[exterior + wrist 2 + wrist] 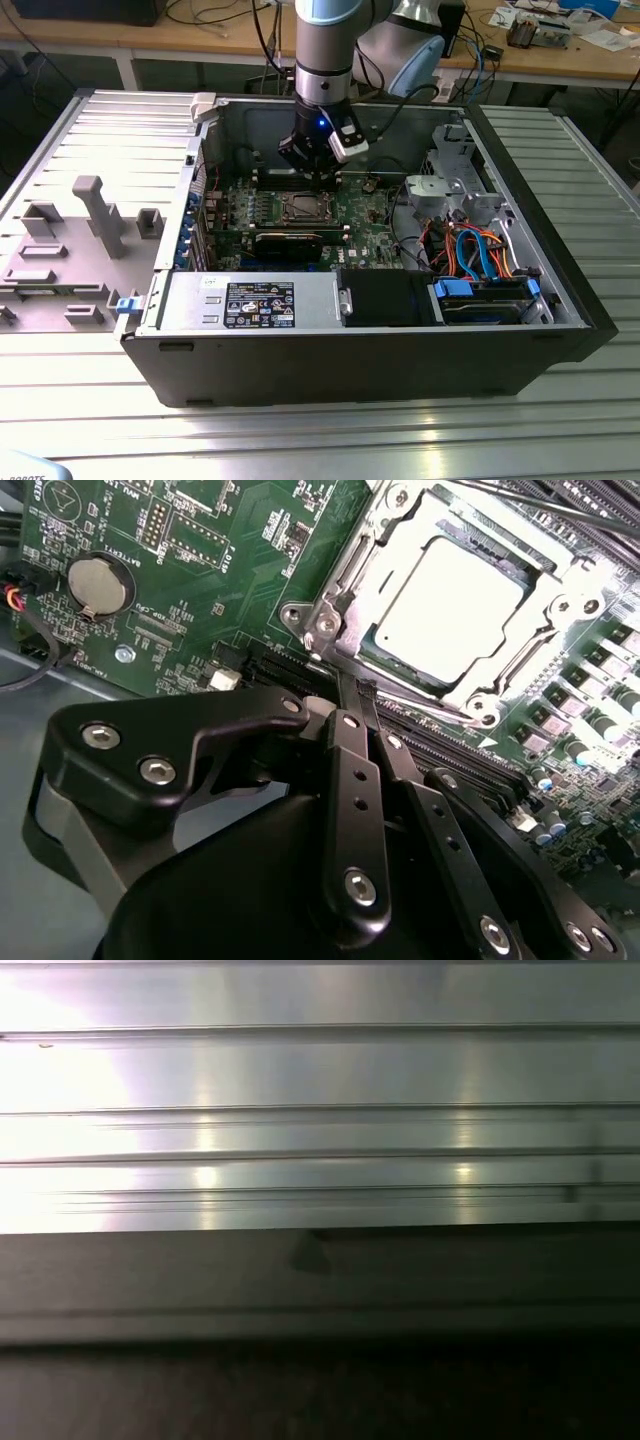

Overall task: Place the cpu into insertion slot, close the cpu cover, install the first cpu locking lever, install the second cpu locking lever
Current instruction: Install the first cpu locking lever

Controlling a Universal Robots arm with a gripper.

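Your cpu [450, 605] lies flat in the insertion slot [345, 575], its pale metal top showing through the window of the cpu cover [545, 610], which is folded down around it. The silvery frame rim rings the chip on all sides in the second wrist view, and a thin metal lever rod [540, 505] runs along the far edge of the socket.

Your hand [362, 692] sits just short of the socket's near edge, above the green board [200, 570]. Its two black fingers [350, 770] are drawn together until their tips meet or almost meet, with nothing between them. Just ahead of the tips, long black slots [450, 750] run across the board between hand and socket. Off to one side of the hand, well apart from the socket, a round coin battery [100, 585] rests in its holder.

In the exterior view, your arm [325, 50] comes down into the open computer case [380, 350], with the hand [318, 175] just behind the socket [303, 207]. A long black card [290, 242] lies on the nearer side of the socket. Blue and orange cables [475, 250] bundle at the exterior view's right. The case stands on a ribbed metal table [300, 440], and a grey fixture [95, 215] with upright blocks stands at the exterior view's left.
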